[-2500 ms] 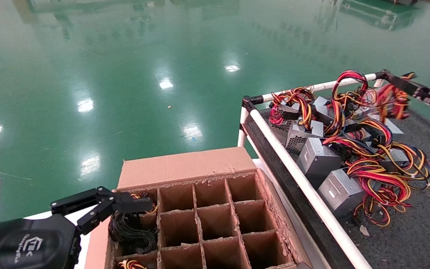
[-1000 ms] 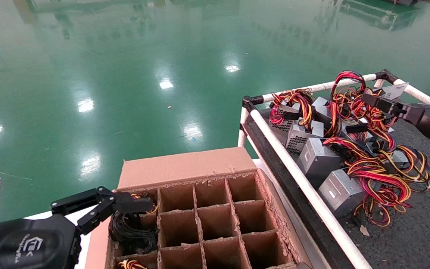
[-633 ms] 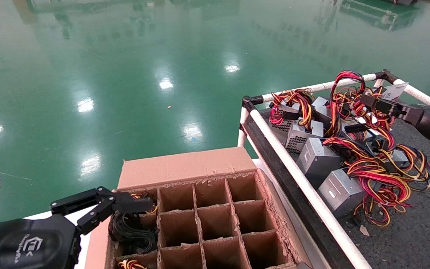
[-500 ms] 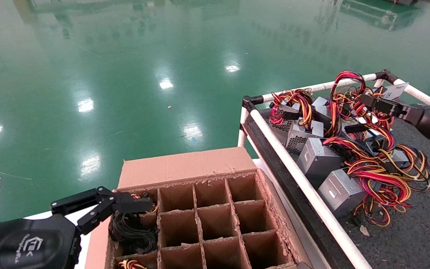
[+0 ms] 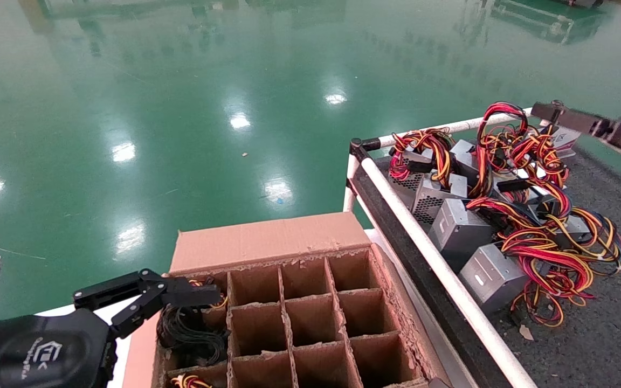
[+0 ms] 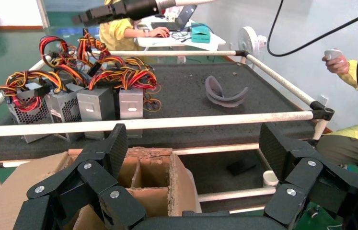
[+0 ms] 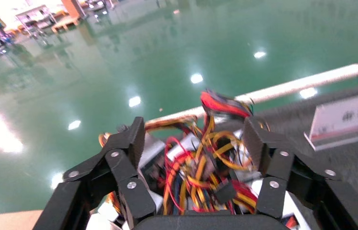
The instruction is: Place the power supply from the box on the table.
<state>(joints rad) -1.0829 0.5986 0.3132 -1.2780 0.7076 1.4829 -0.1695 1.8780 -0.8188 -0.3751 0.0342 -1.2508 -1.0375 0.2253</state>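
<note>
The box [image 5: 267, 241] stands low in the head view, its cardboard grid mostly bare. Red and yellow wires [image 5: 186, 381] poke from a cell at the near left. My left gripper [image 5: 202, 293] hangs open over the box's left cells, and its wrist view shows it [image 6: 193, 143] above the box corner [image 6: 153, 167]. Several silver power supplies [image 5: 459, 229] lie in a row on the table [image 5: 601, 334]. My right gripper [image 5: 545, 112] is raised over the far end of that pile, open [image 7: 195, 136], with tangled wires [image 7: 201, 172] below it and nothing held.
A black cable coil [image 5: 189, 331] fills one left cell of the box. White pipe rails [image 5: 423, 242] edge the table. A white label card [image 7: 344, 117] stands near the far rail and a grey curved piece [image 6: 225, 93] lies mid-table. People sit beyond the table.
The right gripper was low among the wires at the pile's far end half a second ago. It has since risen up and back towards the far rail. The left arm has not moved.
</note>
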